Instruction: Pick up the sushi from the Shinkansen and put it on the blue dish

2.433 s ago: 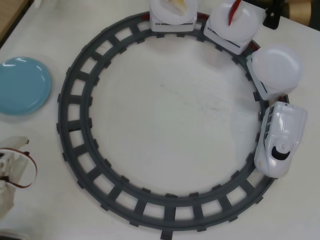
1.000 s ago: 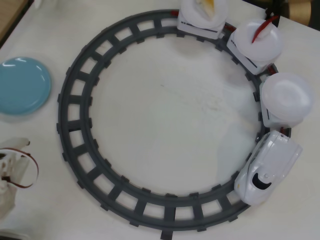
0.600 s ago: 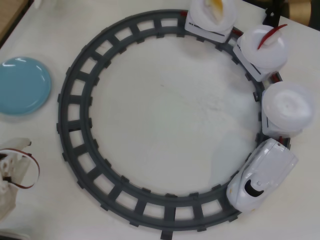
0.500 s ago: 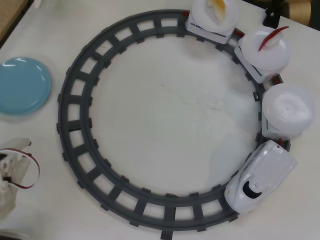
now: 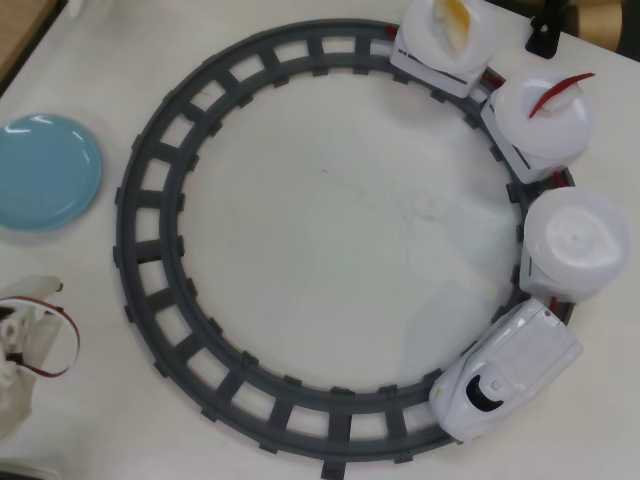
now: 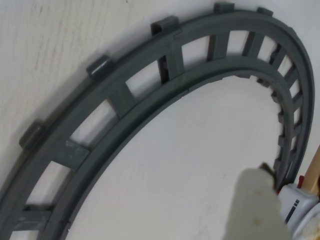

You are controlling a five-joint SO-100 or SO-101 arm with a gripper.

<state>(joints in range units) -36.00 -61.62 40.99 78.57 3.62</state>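
Observation:
In the overhead view the white Shinkansen stands on the lower right bend of the grey circular track, with three cars behind it that carry round white plates. The red sushi lies on the middle car's plate. The plate just behind the engine is bare. The blue dish sits at the far left, outside the track. My arm shows at the lower left corner, far from the train. In the wrist view a single white finger shows over the table inside the track; its partner is hidden.
A yellow-orange sushi piece lies on the rear car's plate. A black object stands at the top right beside the track. A wooden edge borders the table at the top left. A white train car peeks past the finger in the wrist view.
The train has run clockwise along the track: the engine went from the right side to the lower right, and the red sushi's car moved right and down. My arm has stayed put.

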